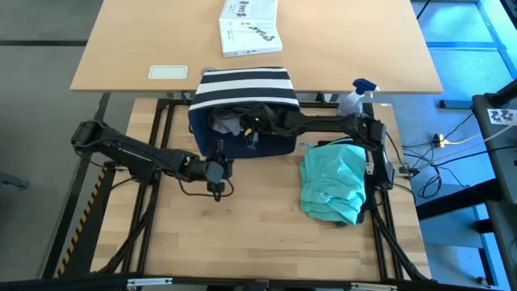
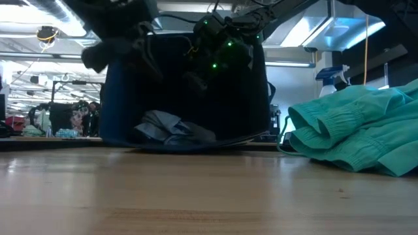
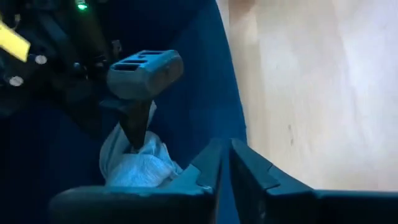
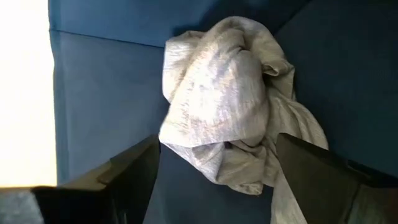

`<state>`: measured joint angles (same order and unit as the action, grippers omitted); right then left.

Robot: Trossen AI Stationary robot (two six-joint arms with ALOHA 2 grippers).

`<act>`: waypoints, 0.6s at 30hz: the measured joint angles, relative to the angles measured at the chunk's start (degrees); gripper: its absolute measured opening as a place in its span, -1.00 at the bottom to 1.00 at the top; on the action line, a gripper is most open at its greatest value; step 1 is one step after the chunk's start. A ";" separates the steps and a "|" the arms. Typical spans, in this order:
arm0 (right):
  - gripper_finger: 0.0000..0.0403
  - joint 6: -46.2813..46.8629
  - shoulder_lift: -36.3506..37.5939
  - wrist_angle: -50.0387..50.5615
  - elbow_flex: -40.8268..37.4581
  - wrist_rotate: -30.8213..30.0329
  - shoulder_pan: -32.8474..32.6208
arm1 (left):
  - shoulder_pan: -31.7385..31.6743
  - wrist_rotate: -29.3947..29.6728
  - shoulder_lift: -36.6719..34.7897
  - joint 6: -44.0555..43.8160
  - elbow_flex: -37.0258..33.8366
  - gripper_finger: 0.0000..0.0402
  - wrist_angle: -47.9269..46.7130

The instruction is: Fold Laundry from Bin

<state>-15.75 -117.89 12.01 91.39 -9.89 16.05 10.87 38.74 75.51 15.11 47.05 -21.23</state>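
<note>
The navy bin (image 1: 242,101) with white stripes lies tipped at the far middle of the table, its mouth toward the near edge. A crumpled grey garment (image 4: 217,99) lies on the bin's inner wall (image 4: 99,93); it also shows in the low view (image 2: 173,129). My right gripper (image 4: 217,180) reaches into the bin from the right and is open, one finger on each side of the grey heap. My left gripper (image 3: 227,165) is at the bin's near-left rim, fingers shut. A teal garment (image 1: 333,182) lies bunched on the table at the right. My left gripper has nothing between its two shut fingers, coming slanting down from the near left. The bin stays on the table. My right gripper is open over the grey garment; one fingertip (image 3: 134,134) dips into its folds (image 3: 140,158), slanting down from the right.
A second, lighter table beyond carries a white printed box (image 1: 250,26) and a white card (image 1: 168,72). A spray bottle (image 1: 357,95) stands at the bin's right. Bare wooden tabletop (image 1: 242,234) lies along the near side.
</note>
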 joint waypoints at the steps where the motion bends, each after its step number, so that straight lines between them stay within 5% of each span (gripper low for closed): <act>1: 0.60 0.00 0.02 0.00 0.00 0.00 -0.04 | -0.50 -0.71 -0.55 -0.16 0.00 -0.82 -0.48; 7: 0.60 0.00 0.02 -0.39 0.01 -0.66 0.11 | -7.75 -6.77 0.96 1.08 -2.49 -0.44 0.76; 12: 0.60 0.24 0.02 -0.34 0.02 -0.62 0.02 | -14.64 -6.05 1.39 7.40 -5.56 -0.11 6.68; 18: 0.60 0.28 0.02 -0.35 0.02 -0.70 0.06 | -20.54 -6.81 2.33 18.25 -8.45 0.06 16.32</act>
<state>-15.46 -117.86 11.66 91.42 -10.59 16.12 -9.67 31.93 77.84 33.36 38.60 -4.91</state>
